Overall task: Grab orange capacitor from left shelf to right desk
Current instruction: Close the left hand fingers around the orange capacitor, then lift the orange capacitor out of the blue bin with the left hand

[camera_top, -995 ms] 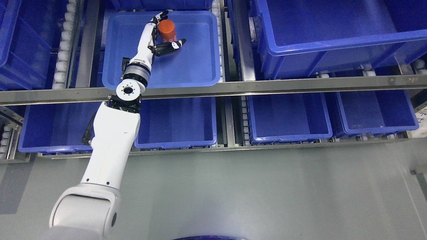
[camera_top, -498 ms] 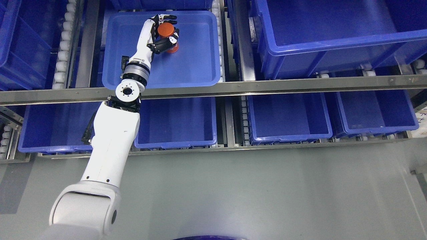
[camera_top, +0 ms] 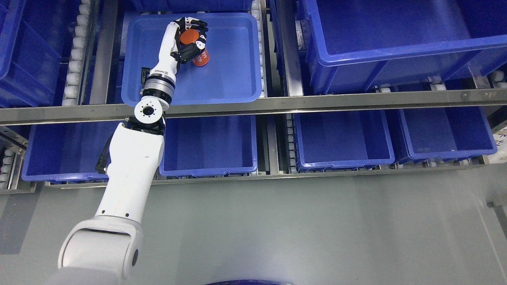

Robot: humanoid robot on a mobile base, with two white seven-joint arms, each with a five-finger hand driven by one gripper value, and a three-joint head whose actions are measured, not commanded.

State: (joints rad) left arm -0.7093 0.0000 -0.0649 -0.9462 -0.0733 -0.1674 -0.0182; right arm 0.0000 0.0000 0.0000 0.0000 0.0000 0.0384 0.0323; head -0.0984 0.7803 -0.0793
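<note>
Reaching over the metal shelf rail (camera_top: pixel 317 102), the left hand (camera_top: pixel 189 39) had its fingers wrapped round the smooth orange capacitor (camera_top: pixel 195 48). That little cylinder sat tilted inside the shallow blue plastic tray (camera_top: pixel 233 75), nothing else in it.

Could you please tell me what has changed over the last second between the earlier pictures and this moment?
The left hand, open beside the orange capacitor a second ago, has closed its fingers around it. Hand and capacitor have since shifted slightly to the picture's left inside the shallow blue tray, the capacitor now tilted in the grasp. The tray, the other blue bins and the shelf rail have not moved.
</note>
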